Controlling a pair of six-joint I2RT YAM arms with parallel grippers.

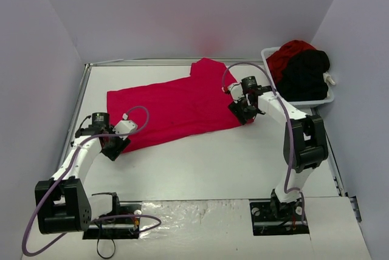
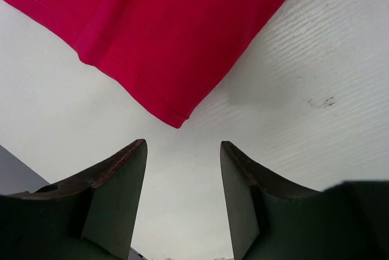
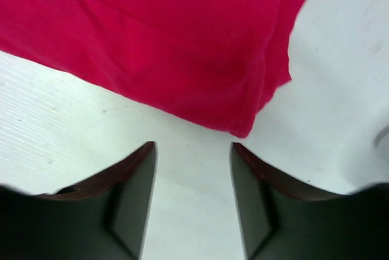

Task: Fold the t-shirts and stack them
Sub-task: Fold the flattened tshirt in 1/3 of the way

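Step in hand: I judged this the opening of a fold on the red t-shirt (image 1: 176, 105), which lay spread flat on the table (image 1: 213, 163), reaching from the left side to the middle, one sleeve pointing far.
Left gripper: my left gripper (image 2: 183, 144) hung low at the shirt's near-left corner, fingers spread with nothing between them. The hem corner lay just beyond the tips, untouched.
Right gripper: my right gripper (image 3: 193, 146) hovered at the near-right corner, fingers likewise spread and empty, the cloth just ahead of them.
Waiting shirts: a black t-shirt (image 1: 307, 71) and a second red t-shirt (image 1: 289, 53) sat heaped in the white basket (image 1: 301, 100) at the far right, unfolded.
Stack: I saw none begun.
Next move, in my judgement: both grippers needed to ease forward and down, each pinching its own corner, then lift together and carry the near edge over toward the far edge.
Risk, in my judgement: the cloth lay flat against the table, so a tip could slide over the hem and close on nothing.
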